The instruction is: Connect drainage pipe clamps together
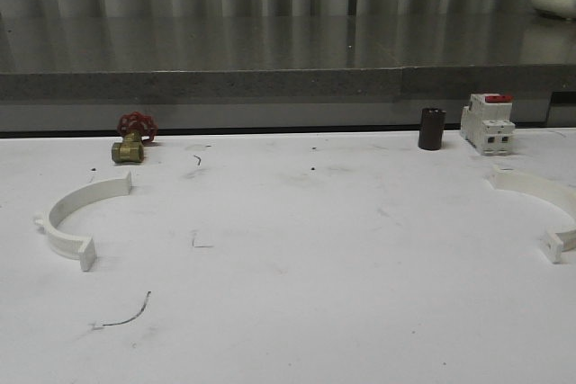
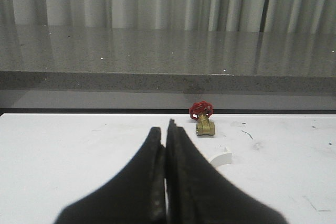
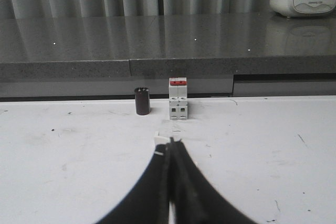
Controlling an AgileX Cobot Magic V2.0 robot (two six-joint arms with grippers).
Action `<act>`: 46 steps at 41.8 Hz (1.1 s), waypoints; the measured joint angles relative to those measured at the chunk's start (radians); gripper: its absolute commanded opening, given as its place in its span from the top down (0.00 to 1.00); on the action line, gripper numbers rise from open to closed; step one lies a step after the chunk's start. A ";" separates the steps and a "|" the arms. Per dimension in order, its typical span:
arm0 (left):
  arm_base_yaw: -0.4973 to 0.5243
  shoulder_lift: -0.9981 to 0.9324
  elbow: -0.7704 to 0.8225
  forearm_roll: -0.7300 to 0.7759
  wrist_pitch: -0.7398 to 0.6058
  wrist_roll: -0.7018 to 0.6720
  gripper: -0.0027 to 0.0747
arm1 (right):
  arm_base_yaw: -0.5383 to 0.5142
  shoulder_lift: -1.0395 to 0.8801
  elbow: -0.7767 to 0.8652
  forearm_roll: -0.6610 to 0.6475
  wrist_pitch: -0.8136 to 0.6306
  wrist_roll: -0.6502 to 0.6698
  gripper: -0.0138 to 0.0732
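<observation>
Two white drainage pipe clamps lie apart on the white table. One half-ring (image 1: 74, 218) rests at the left, its open side facing right. The other half-ring (image 1: 544, 203) lies at the right edge, partly cut off. In the left wrist view my left gripper (image 2: 167, 130) is shut with nothing in it, and an end of the left clamp (image 2: 221, 156) peeks out beside its black fingers. My right gripper (image 3: 170, 143) is shut too, hovering over the table, and a tab of the right clamp (image 3: 160, 139) shows just past its tips, the rest hidden behind the fingers.
A brass valve with a red handwheel (image 1: 132, 140) stands at the back left. At the back right stand a dark cylinder (image 1: 432, 129) and a white breaker with a red top (image 1: 487, 121). A grey stone ledge (image 1: 270, 83) runs behind the table.
</observation>
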 measured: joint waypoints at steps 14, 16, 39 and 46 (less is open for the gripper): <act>0.000 0.000 0.000 0.000 0.000 0.000 0.99 | 0.000 0.000 0.000 0.000 0.000 0.000 0.92; 0.000 0.000 0.000 0.000 0.000 0.000 0.99 | 0.000 0.000 0.000 0.000 0.000 0.000 0.92; 0.000 0.000 -0.042 0.003 -0.049 0.000 0.99 | 0.000 0.000 -0.085 0.033 0.040 0.006 0.92; 0.000 0.008 -0.223 0.003 0.004 0.000 0.99 | 0.000 0.010 -0.272 0.006 0.163 0.006 0.92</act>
